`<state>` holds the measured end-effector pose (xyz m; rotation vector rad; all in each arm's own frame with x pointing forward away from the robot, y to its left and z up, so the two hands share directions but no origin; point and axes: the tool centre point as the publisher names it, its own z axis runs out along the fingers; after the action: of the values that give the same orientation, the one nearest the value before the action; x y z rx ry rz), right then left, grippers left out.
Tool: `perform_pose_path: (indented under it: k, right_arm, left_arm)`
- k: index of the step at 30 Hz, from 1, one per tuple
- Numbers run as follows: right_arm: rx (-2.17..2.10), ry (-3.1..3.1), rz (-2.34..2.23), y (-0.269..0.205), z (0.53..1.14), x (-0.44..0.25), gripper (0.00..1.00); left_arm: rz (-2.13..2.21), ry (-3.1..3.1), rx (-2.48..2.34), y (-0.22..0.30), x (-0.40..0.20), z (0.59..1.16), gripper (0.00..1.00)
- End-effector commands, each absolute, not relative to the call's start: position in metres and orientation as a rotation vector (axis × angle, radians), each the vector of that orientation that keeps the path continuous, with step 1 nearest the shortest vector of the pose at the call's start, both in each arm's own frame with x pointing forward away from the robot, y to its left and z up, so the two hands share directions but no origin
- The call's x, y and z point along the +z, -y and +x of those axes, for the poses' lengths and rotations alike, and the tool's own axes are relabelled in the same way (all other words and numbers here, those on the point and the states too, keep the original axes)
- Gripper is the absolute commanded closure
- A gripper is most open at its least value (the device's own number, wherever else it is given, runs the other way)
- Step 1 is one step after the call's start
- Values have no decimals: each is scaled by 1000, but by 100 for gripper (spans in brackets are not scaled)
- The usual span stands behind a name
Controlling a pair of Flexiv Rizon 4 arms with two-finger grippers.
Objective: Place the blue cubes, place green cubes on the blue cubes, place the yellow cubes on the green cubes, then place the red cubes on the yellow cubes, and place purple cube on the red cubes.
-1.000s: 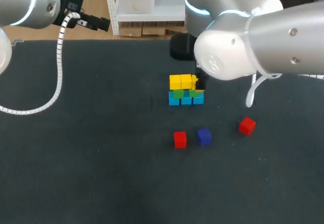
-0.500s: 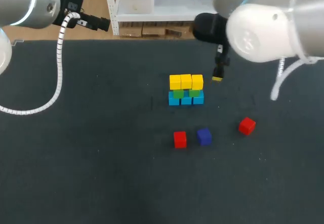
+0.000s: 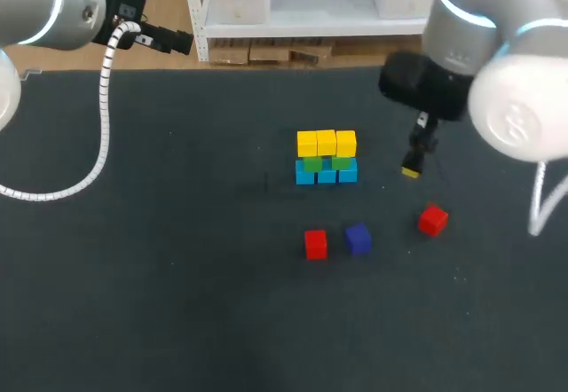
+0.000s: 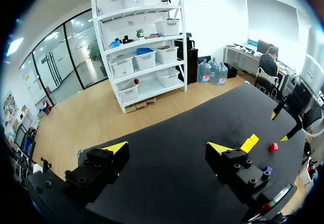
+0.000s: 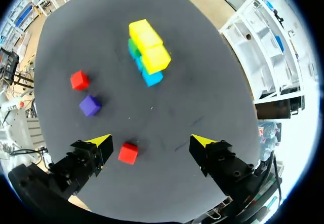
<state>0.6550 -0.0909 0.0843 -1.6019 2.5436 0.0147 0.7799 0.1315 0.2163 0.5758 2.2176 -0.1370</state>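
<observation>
Red cube (image 5: 128, 153) ahead, between the parted right jaws, untouched.

Open, empty left tool (image 4: 167, 147) and right tool (image 5: 151, 140), fingers wide apart.

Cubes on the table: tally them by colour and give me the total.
Blue cubes: 3
Green cubes: 2 showing
Yellow cubes: 3
Red cubes: 2
Purple cube: 1
Total: 11
</observation>
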Motion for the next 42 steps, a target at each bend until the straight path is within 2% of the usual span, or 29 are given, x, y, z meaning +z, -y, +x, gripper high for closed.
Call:
perform_pose_path:
  k: [1, 17, 28, 29, 30, 31, 33, 42]
  right_arm:
    - [45, -2530, -1563, 100, 641, 75, 0]
    - [165, -2741, -1478, 110, 614, 10, 0]
    - [148, -2789, -1457, 114, 612, -3, 0]
    - [138, -2793, -1466, 114, 612, -4, 22]
    - [133, -2808, -1471, 114, 611, -5, 50]
    - [109, -2828, -1475, 115, 611, -7, 60]
    - [84, -2832, -1479, 116, 611, -8, 100]
    - [82, -2804, -1526, 115, 607, 2, 100]
  left_arm:
    - [576, -2215, -140, -132, 216, 779, 0]
    - [576, -2215, -140, -132, 216, 779, 0]
    - [576, -2215, -140, -132, 216, 779, 0]
    - [576, -2215, -140, -132, 216, 779, 0]
    - [576, -2215, -140, -132, 216, 779, 0]
    - [576, -2215, -140, -132, 216, 779, 0]
    - [576, -2215, -140, -132, 216, 779, 0]
    - [576, -2215, -140, -132, 216, 779, 0]
